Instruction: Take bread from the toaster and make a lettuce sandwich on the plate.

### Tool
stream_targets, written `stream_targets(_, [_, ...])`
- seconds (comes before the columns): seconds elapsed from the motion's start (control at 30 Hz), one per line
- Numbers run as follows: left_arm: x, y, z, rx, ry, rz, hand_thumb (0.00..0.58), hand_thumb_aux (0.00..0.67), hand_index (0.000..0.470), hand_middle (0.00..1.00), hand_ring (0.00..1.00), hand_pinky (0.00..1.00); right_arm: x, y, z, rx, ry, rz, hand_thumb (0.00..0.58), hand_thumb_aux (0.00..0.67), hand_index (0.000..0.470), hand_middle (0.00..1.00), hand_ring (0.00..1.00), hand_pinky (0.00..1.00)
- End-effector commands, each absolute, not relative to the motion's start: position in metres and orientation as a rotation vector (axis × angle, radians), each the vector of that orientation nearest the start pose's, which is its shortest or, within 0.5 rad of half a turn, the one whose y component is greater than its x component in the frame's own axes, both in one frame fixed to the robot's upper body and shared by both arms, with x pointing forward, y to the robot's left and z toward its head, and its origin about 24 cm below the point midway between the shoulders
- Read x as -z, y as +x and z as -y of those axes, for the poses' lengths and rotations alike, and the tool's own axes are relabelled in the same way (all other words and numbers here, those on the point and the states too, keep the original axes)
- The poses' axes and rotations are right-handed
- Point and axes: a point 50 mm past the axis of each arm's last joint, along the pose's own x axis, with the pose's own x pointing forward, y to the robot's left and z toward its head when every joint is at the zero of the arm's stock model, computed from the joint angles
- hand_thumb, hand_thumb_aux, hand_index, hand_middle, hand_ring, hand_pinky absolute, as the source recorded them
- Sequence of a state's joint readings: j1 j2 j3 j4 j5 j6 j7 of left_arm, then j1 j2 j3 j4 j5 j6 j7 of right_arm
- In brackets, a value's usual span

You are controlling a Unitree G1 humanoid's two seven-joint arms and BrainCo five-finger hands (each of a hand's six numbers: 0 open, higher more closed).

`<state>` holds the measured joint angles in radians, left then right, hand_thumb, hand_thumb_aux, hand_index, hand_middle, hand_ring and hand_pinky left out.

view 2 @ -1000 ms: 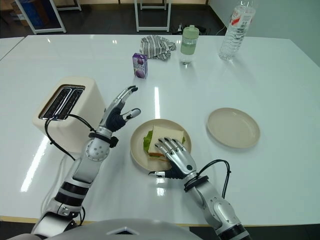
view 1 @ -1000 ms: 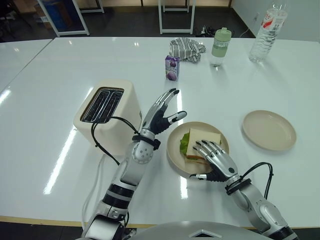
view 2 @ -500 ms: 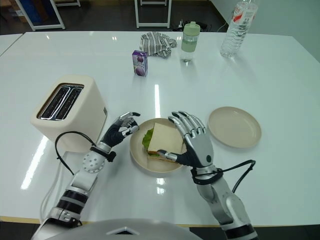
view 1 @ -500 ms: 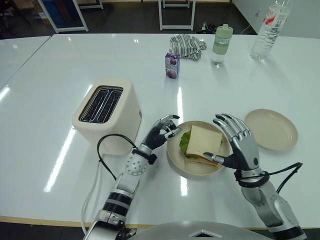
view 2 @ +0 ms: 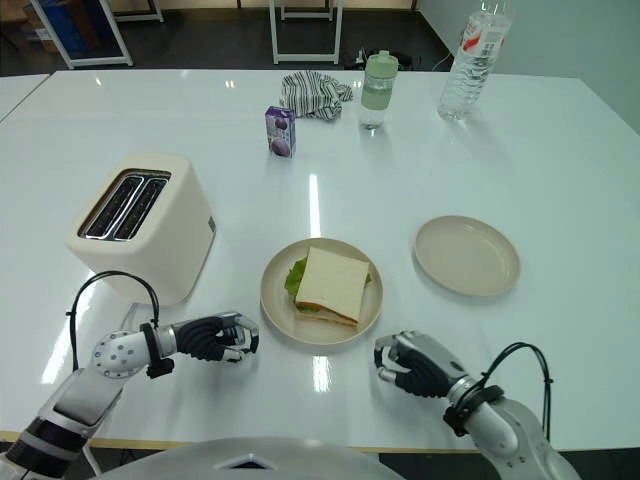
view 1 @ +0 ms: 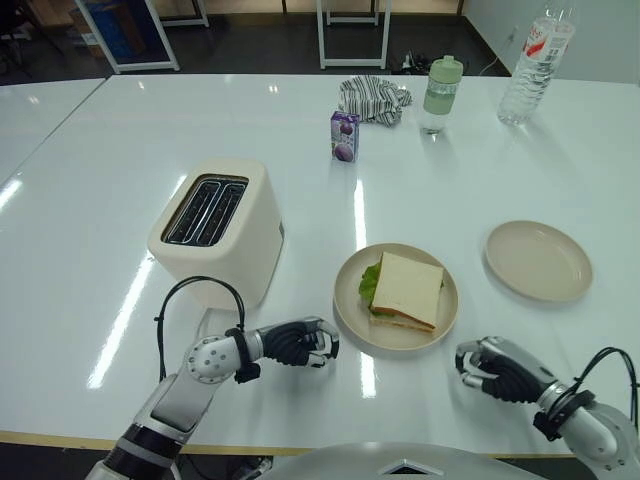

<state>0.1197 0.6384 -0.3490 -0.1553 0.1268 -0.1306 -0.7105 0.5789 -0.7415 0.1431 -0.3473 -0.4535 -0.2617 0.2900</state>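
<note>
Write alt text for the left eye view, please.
A lettuce sandwich lies on a plate on a white table. The robot's left hand and right hand are curled and empty, nearer the front edge. A toaster stands to the left.

Lettuce [view 2: 294,275] mostly under the top bread slice [view 2: 333,285]; water bottle [view 2: 470,60] cap beyond the top edge.

Bare table [view 1: 100,180] runs from the near edge, between toaster [view 1: 215,230] and sandwich plate [view 1: 345,300], up to the carton [view 1: 344,136]. The left hand [view 1: 295,343] and right hand [view 1: 500,368] lie by the near edge, flanking that plate. A second plate [view 1: 538,260] sits toward the right edge; cloth [view 1: 372,98], green bottle [view 1: 440,92] and water bottle [view 1: 530,65] line the far edge.
</note>
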Motion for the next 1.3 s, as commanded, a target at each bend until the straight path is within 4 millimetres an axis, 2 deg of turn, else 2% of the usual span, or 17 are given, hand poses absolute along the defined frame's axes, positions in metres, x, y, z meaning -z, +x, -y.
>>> stream_targets(0.03, [-0.009, 0.197, -0.15, 1.096, 0.777, -0.254, 0.58, 0.67, 0.47, 1.0, 1.0, 1.0, -0.015, 0.122, 0.179, -0.86, -1.038, -0.161, 0.58, 0.67, 0.47, 1.0, 1.0, 1.0])
stream_targets(0.3, [0.009, 0.207, -0.134, 1.081, 0.81, -0.257, 0.58, 0.67, 0.47, 1.0, 1.0, 1.0, -0.008, 0.15, 0.16, -0.832, -1.208, -0.05, 0.58, 0.67, 0.47, 1.0, 1.0, 1.0])
stream_targets(0.53, [0.02, 0.228, -0.125, 1.048, 0.883, -0.262, 0.58, 0.67, 0.47, 1.0, 1.0, 1.0, 0.008, 0.188, 0.147, -0.821, -1.263, -0.006, 0.58, 0.67, 0.47, 1.0, 1.0, 1.0])
stream_targets(0.7, [0.024, 0.249, -0.11, 1.043, 0.916, -0.251, 0.58, 0.67, 0.47, 1.0, 1.0, 1.0, 0.017, 0.223, 0.159, -0.744, -1.355, -0.006, 0.58, 0.67, 0.47, 1.0, 1.0, 1.0])
stream_targets(0.83, [0.03, 0.262, -0.1, 1.015, 0.946, -0.25, 0.58, 0.67, 0.47, 1.0, 1.0, 1.0, 0.02, 0.242, 0.165, -0.692, -1.382, 0.007, 0.58, 0.67, 0.47, 1.0, 1.0, 1.0])
stream_targets(1.1, [0.042, 0.271, -0.104, 0.963, 0.991, -0.265, 0.58, 0.67, 0.47, 1.0, 1.0, 1.0, 0.029, 0.253, 0.171, -0.628, -1.398, 0.026, 0.58, 0.67, 0.47, 1.0, 1.0, 1.0])
stream_targets(1.27, [0.035, 0.268, -0.104, 0.97, 0.976, -0.211, 0.58, 0.67, 0.47, 1.0, 1.0, 1.0, 0.015, 0.243, 0.171, -0.61, -1.366, 0.1, 0.58, 0.67, 0.47, 1.0, 1.0, 1.0])
stream_targets(1.3, [0.028, 0.265, -0.104, 0.97, 0.954, -0.165, 0.58, 0.67, 0.47, 1.0, 1.0, 1.0, 0.008, 0.238, 0.172, -0.602, -1.327, 0.126, 0.58, 0.67, 0.47, 1.0, 1.0, 1.0])
